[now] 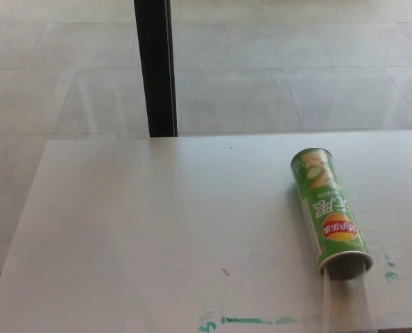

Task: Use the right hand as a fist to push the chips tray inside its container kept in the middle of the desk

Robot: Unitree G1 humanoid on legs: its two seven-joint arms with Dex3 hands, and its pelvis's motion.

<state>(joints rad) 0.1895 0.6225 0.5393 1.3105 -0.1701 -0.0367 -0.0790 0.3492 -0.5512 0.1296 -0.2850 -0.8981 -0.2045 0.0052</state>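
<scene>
Head view, single frame. Item 1: white surface (157, 229), rectangular, filling the lower half of the picture; its far edge runs across the middle of the frame. Item 2: green chips container (329, 211), a cylindrical tube lying on its side on the right part of the surface, closed end pointing away from the camera, open mouth facing the near edge; a red and yellow logo and white lettering show on its upper side. Item 3: clear chips tray (348, 305), a transparent trough sticking out of the container's open mouth and running toward the near edge of the surface, where it leaves the picture; faint and hard to trace in detail. Item 4: green marker strokes (254, 320), a horizontal line near the front edge, left of the tray, with smaller green marks just right of the container's mouth. Item 5: black post (155, 67), upright beyond the far edge of the surface, left of centre. Item 6: pale tiled floor (296, 62) behind the surface. Hands: neither the left nor the right hand appears in this view, so their position relative to the tray and the state of their fingers cannot be told.
</scene>
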